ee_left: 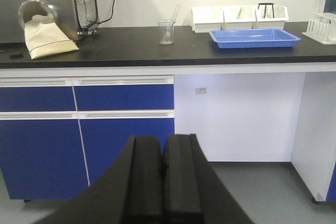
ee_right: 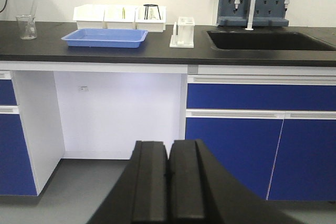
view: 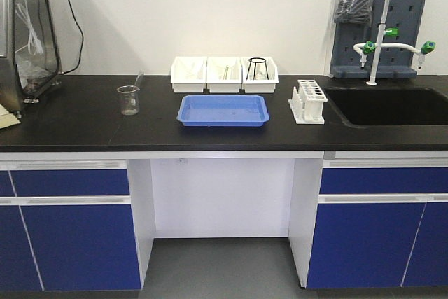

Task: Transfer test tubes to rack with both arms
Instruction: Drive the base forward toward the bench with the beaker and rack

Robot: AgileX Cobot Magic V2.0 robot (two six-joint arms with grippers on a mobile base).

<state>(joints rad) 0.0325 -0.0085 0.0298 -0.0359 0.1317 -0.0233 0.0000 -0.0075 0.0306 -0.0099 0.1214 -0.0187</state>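
Front view: a black lab bench [view: 77, 120] over blue cupboards, white wall behind. A blue tray [view: 223, 110] sits at center front. Just behind it is a row of 3 white bins [view: 224, 83]. The mid bin holds thin pale rods [view: 226, 72], too small to tell if they're test tubes. The rt bin holds a black wire stand [view: 257, 68]. The white rack [view: 309, 101] stands upright near the tray's rt side, between tray and sink [view: 388, 106]. A white tap [view: 383, 33] w/ green knobs rises behind the sink. A glass beaker [view: 129, 99] stands well left of the tray. No arms show here.

Left wrist view: the left gripper [ee_left: 163, 145] hangs low in front of the cupboards, below bench level. Its black fingers [ee_left: 144, 182] are pressed together w/ nothing between. Up on the bench are a cream cloth bag [ee_left: 47, 38], the beaker w/ a glass rod in it, the bins and the tray. The rack is at the far rt edge, partly cut off.

Right wrist view: the right gripper [ee_right: 169, 150] is also low, fingers pressed flat together, holding nothing. The rack stands on the bench between tray and sink, well apart from the gripper.
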